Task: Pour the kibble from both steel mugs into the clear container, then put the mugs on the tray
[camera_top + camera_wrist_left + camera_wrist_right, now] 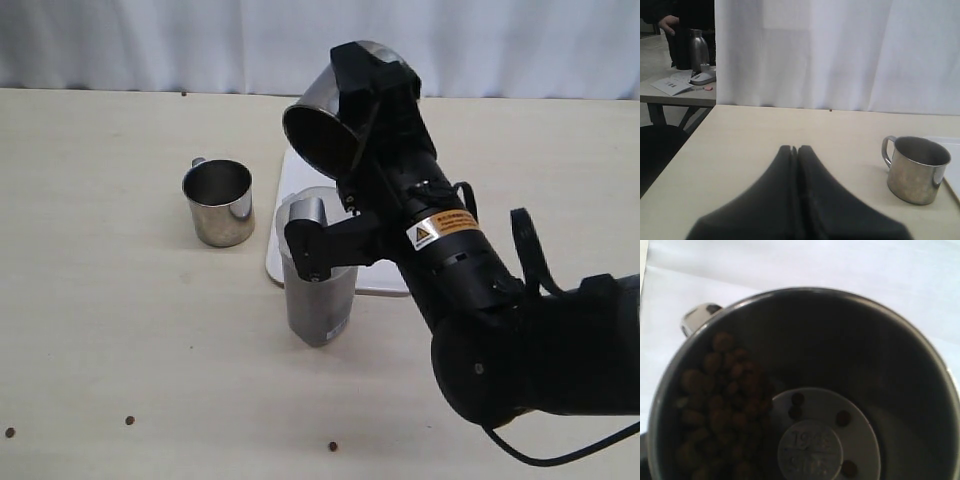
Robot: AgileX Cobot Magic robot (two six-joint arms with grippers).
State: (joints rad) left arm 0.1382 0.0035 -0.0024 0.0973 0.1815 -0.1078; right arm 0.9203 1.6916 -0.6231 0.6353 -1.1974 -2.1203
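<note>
My right gripper (368,82) is shut on a steel mug (330,120), held tilted with its mouth down toward the clear container (318,300) just below. The right wrist view looks into this mug (920,355): kibble (720,400) is heaped against one wall and a few pellets lie on the stamped bottom. The second steel mug (219,200) stands upright on the table to the left, with no kibble showing inside. Behind the container lies the white tray (290,180). My left gripper (796,148) is shut and empty, well above the table, with that second mug (917,170) ahead to one side.
Stray pellets (332,446) lie on the table's front part, another (129,420) further left. A white curtain (150,40) hangs behind the table. The tray's edge (952,175) shows beside the mug. A side table with a flask (697,50) stands beyond the table's left edge.
</note>
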